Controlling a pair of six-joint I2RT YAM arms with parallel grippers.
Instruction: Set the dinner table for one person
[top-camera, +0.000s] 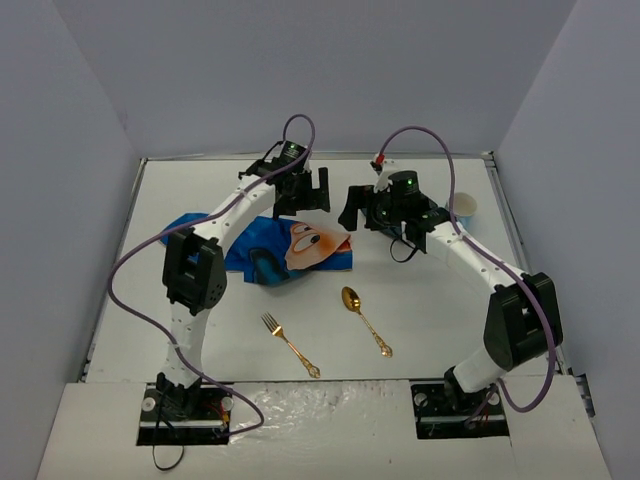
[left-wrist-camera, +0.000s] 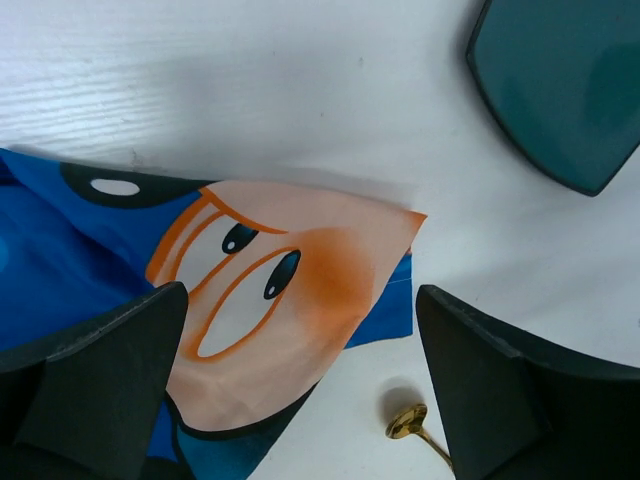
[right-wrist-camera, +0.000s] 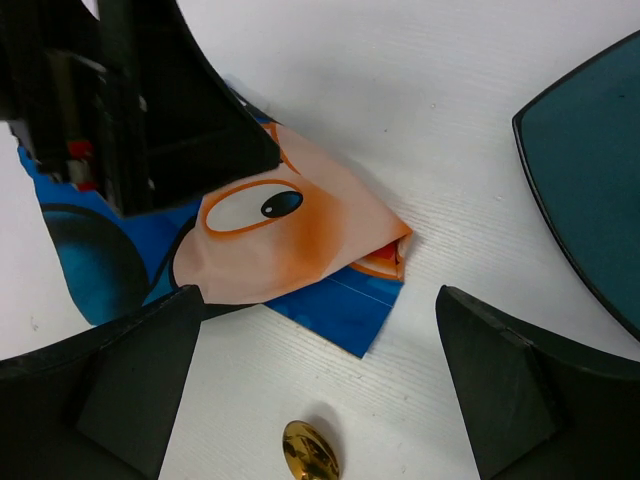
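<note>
Dinner table (top-camera: 430, 290): one placemat (top-camera: 258, 252); one fork (top-camera: 290, 345); one spoon (top-camera: 365, 320)

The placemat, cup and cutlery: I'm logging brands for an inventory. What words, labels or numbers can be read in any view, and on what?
None can be read.
The placemat carries only a cartoon face, with no lettering.
The cup is too small to show any marking.
The fork and spoon show no legible stamp.
</note>
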